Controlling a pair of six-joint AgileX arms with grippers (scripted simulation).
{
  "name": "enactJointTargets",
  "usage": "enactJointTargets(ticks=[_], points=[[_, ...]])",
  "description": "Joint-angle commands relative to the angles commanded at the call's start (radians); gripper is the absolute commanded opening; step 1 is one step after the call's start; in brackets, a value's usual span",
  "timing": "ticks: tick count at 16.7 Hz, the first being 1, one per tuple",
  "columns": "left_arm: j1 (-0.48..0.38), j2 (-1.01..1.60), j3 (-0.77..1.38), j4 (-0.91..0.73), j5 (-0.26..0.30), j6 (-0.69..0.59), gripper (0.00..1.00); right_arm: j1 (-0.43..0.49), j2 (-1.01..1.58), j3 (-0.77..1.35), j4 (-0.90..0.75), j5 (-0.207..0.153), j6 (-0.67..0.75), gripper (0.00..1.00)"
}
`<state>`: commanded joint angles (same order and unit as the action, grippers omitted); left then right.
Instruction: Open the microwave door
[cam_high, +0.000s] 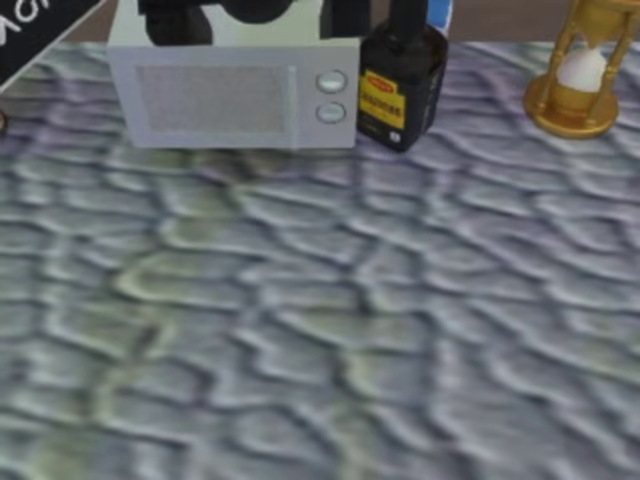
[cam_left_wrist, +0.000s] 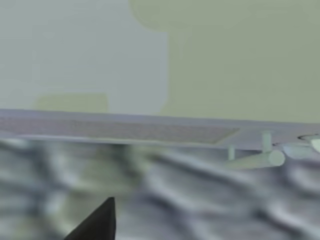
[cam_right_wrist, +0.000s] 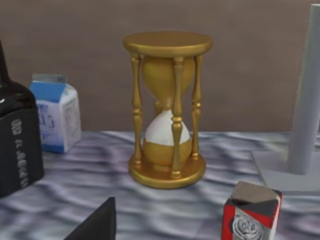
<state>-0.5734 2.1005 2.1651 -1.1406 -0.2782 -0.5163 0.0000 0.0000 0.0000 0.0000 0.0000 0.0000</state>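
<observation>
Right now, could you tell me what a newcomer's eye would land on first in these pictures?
Probably the microwave at the table's far edge, left of centre, its door shut. Just right of it stands a dark bottle with a yellow label. The golden hourglass in the far right corner glints most, with white sand in its lower bulb.

The dark bottle (cam_high: 402, 88) bears a yellow-red label, its print unreadable.
</observation>
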Motion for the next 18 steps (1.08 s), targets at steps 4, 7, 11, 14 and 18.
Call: enactJointTargets(ticks=[4,7,11,14,18], points=[[-0.017,0.066,0.063,-0.040,-0.010,-0.015,1.00,0.000,0.000,0.000,0.000,0.000,0.000,1.00],[-0.017,0.066,0.063,-0.040,-0.010,-0.015,1.00,0.000,0.000,0.000,0.000,0.000,0.000,1.00],[-0.004,0.085,0.040,0.003,-0.004,-0.003,1.00,0.000,0.000,0.000,0.000,0.000,0.000,1.00],[0.017,0.136,-0.005,0.113,0.006,0.017,1.00,0.000,0.000,0.000,0.000,0.000,0.000,1.00],[0.032,0.175,-0.038,0.182,0.013,0.031,1.00,0.000,0.000,0.000,0.000,0.000,0.000,1.00]])
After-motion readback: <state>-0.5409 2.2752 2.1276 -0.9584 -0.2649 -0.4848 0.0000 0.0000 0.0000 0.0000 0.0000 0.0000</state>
